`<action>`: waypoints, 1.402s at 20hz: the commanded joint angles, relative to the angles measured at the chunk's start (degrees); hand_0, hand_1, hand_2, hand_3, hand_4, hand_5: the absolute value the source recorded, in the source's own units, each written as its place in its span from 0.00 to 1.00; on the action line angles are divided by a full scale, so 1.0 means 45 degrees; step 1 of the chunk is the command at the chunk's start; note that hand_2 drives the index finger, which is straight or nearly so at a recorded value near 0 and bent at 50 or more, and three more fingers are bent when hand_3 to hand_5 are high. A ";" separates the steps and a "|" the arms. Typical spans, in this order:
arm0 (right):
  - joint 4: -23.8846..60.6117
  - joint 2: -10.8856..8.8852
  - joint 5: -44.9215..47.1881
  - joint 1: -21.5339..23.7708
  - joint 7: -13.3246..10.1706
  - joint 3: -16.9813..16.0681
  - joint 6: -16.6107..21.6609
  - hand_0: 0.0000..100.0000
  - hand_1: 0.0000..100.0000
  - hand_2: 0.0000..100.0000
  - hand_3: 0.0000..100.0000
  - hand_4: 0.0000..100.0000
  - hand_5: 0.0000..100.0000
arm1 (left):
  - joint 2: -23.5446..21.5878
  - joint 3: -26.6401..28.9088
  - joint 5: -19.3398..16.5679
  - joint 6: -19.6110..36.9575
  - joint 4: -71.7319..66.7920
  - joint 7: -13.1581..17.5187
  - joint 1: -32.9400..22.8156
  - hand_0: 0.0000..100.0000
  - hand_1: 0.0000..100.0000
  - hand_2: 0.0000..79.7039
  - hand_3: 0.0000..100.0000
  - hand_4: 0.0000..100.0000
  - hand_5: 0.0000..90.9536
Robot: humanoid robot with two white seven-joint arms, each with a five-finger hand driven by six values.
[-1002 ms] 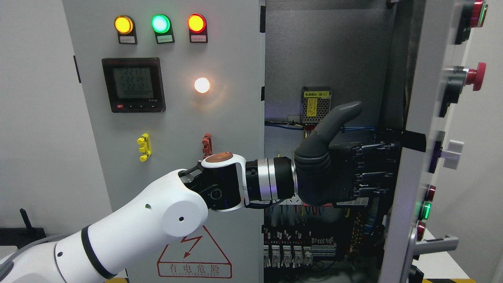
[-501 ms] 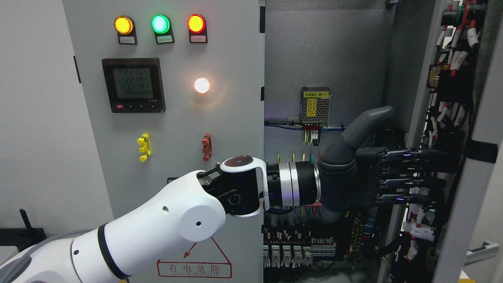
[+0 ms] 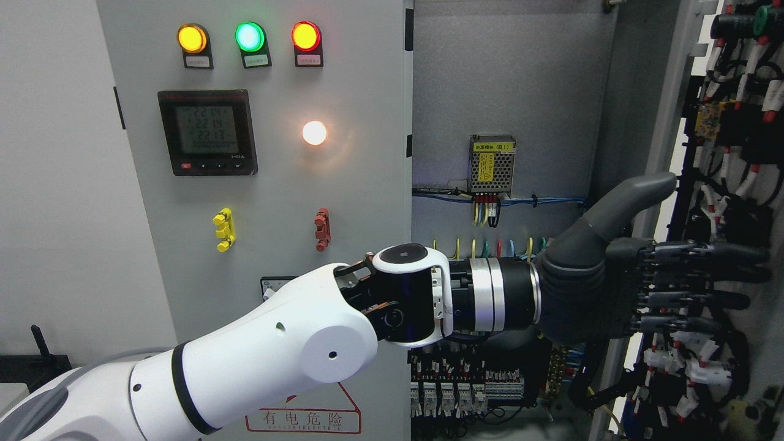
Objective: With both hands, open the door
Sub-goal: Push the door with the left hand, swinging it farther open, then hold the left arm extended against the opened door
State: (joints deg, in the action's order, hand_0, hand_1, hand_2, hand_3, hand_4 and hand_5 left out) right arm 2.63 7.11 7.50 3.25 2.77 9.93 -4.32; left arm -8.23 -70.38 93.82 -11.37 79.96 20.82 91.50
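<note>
Left hand (image 3: 618, 294) reaches across with fingers (image 3: 704, 275) stretched flat and spread, thumb up, holding nothing, pressed against the wired inner face of the right door (image 3: 735, 184), which stands swung wide at the far right. This looks like the pushing-open step, nearly finished. Next move, I'd judge: push outward a little more, keeping clear of the wiring.

On the closed left panel (image 3: 269, 202), three round lamps glow in a row: amber (image 3: 192, 38), green (image 3: 250, 37) and red (image 3: 306, 36). Below them sits a dark digital meter (image 3: 207, 132), with a white lamp (image 3: 314, 133) lit to its right. Lower down are a yellow clip (image 3: 224, 229) and a red clip (image 3: 322, 229). A red-outlined warning triangle (image 3: 303, 416) marks the bottom. A grey wall (image 3: 55, 184) stands at far left.
</note>
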 commanded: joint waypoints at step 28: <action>0.0001 0.0001 0.0014 -0.0001 0.0010 0.0000 0.0004 0.38 0.00 0.00 0.00 0.00 0.00 | 0.2688 -0.2016 0.0539 0.2115 0.0161 -0.2711 0.0877 0.00 0.00 0.00 0.00 0.00 0.00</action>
State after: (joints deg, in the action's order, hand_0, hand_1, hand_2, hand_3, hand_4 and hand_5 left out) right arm 2.64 7.09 7.49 3.23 2.76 9.93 -4.32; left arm 0.80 -78.02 96.05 -2.54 80.64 9.72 95.20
